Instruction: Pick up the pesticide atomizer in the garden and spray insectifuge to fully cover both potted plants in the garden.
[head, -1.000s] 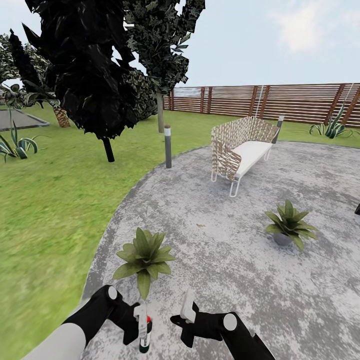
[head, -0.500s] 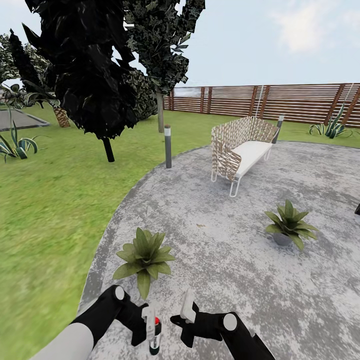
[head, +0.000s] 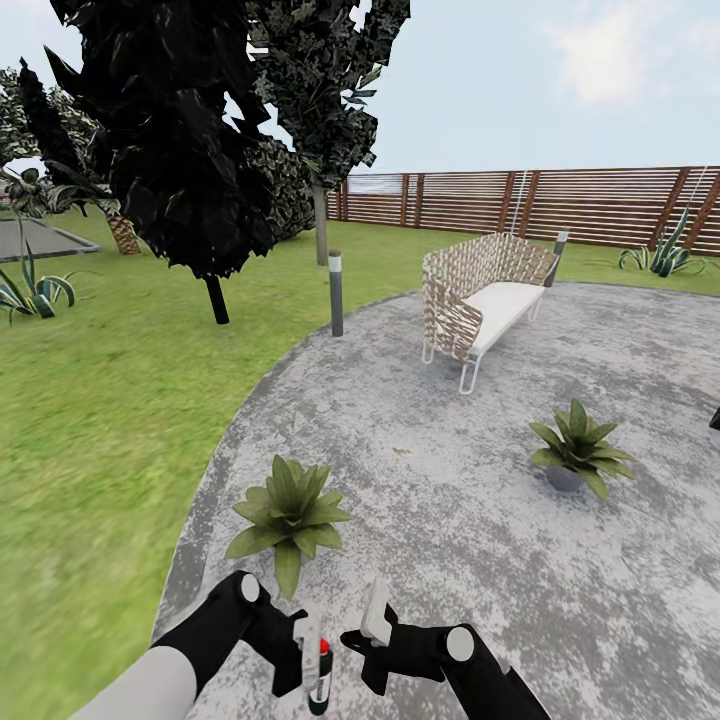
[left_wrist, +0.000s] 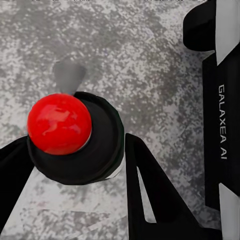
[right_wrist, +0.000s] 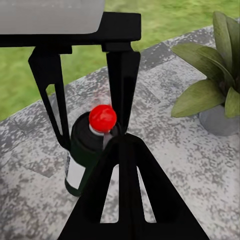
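Grey paving (head: 450, 500) lies under me; my left pincer (head: 305, 655) grips the atomizer (head: 318, 678), right pincer (head: 375, 615) shut, empty.

Both arms are showing black housings with round white joint caps; the left forearm is wearing a pale grey sleeve. The left tool (head: 308, 655) and right tool (head: 372, 618) are carrying black fingers and pale body covers, one lettered "GALAXEA AI".

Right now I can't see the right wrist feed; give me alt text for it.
The left gripper holds the dark green, red-capped pesticide atomizer upright above the mottled grey paving, seen past the right gripper's own dark fingers. A potted plant in a grey pot stands beside it, with lawn behind.
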